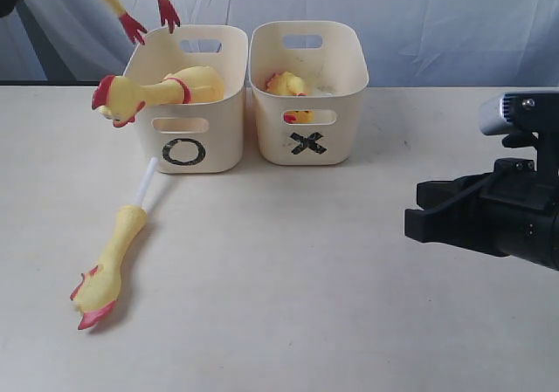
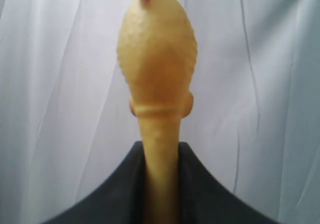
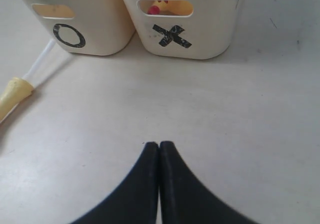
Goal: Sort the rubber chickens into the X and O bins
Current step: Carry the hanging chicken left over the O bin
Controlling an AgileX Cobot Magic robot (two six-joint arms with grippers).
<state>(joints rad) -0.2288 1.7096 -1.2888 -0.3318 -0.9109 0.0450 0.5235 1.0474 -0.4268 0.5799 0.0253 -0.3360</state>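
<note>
Both fingers of left tool (image 2: 160,156) are clamped on the narrow yellow stem of held chicken (image 2: 157,59). Only the finger ends show, dark and blurred. Past them the body swells to a pebbled bulb, its red tip cut off at the frame edge. In the exterior view this bird shows only as two legs with red feet dangling above the rear left of O bin (image 1: 188,126); the rest of it, and the tool, are out of frame.

Right tool (image 3: 159,149): fingers pressed together, nothing between them, over bare worktop (image 3: 225,109), well apart from both bins.

Big chicken (image 1: 175,88) lies across O bin. Its head, with red comb and neck ring, hangs out over the left rim; its hind end is hidden inside.

X bin (image 1: 345,104) stands just beside O bin, on its right. Small chicken (image 1: 286,84) sits inside, mostly hidden by the wall, with a scrap of yellow and red showing through the front handle slot.

Thin chicken (image 1: 112,261) lies on the worktop in front of O bin, head toward the camera. Its white tube (image 1: 147,182) points at the bin's front left corner; contact cannot be judged.

White cloth (image 1: 437,17) hangs behind.
</note>
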